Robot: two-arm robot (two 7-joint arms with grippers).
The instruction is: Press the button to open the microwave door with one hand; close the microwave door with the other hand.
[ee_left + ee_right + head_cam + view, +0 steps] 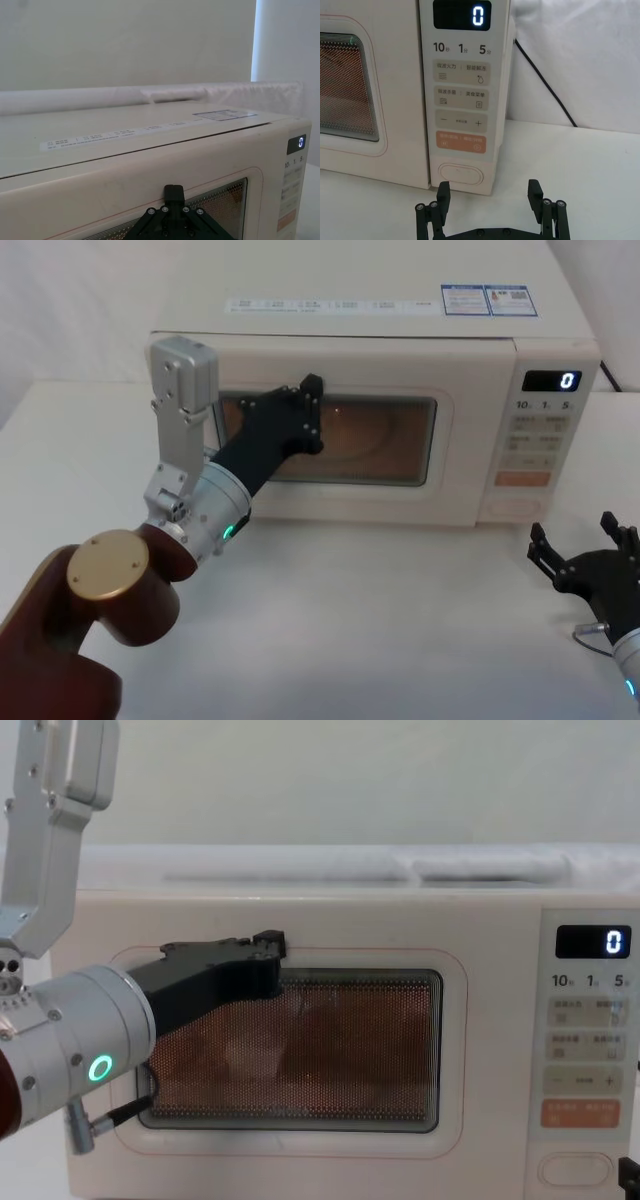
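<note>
Cream-coloured microwave door (330, 435) with dark mesh window and thin orange outline, still slightly ajar from the oven body, right at the fingertips of the black angular left gripper (310, 390) on its silver-grey arm with a green ring; tip pressed against the window's upper left part, finger spread impossible to tell. Black ridged right gripper (490, 192) low on the white table (580, 165), fingers spread wide, holding nothing. Wide cream pill-shaped button (461, 175) just ahead of it, untouched, under the orange key (461, 141).
</note>
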